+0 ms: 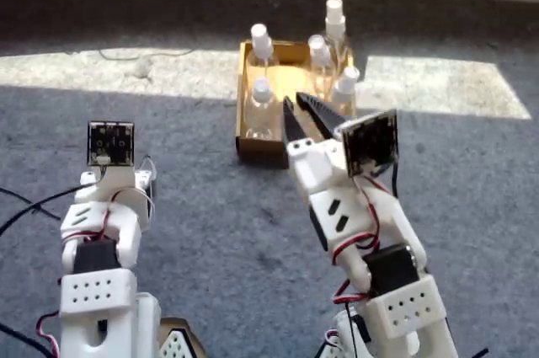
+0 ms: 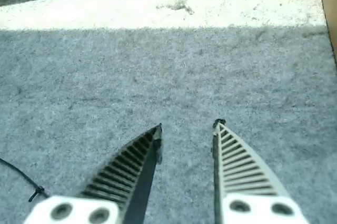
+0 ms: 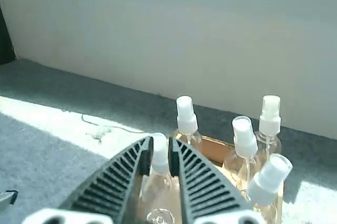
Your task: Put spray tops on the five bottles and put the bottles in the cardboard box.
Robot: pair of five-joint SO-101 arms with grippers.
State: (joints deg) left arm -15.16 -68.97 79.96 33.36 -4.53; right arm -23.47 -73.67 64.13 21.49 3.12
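Under the left claw [image 2: 188,126] we have carpet [image 2: 105,76], jaws fairly wide, nothing held. Off to its right, the right claw [image 3: 160,140] hovers over the box [image 1: 253,152], jaws narrow but apart, gripping nothing. Just beyond its tips stands the nearest bottle [image 1: 260,109], spray top on, inside the box. Farther past the tips, three more capped bottles [image 3: 243,132] stand in the box, and the fifth bottle [image 3: 270,110] sits at the far rim. Inside or not, we cannot tell.

Open carpet [image 1: 210,232]; 5 bottles [image 1: 261,97] at box [image 1: 261,152]
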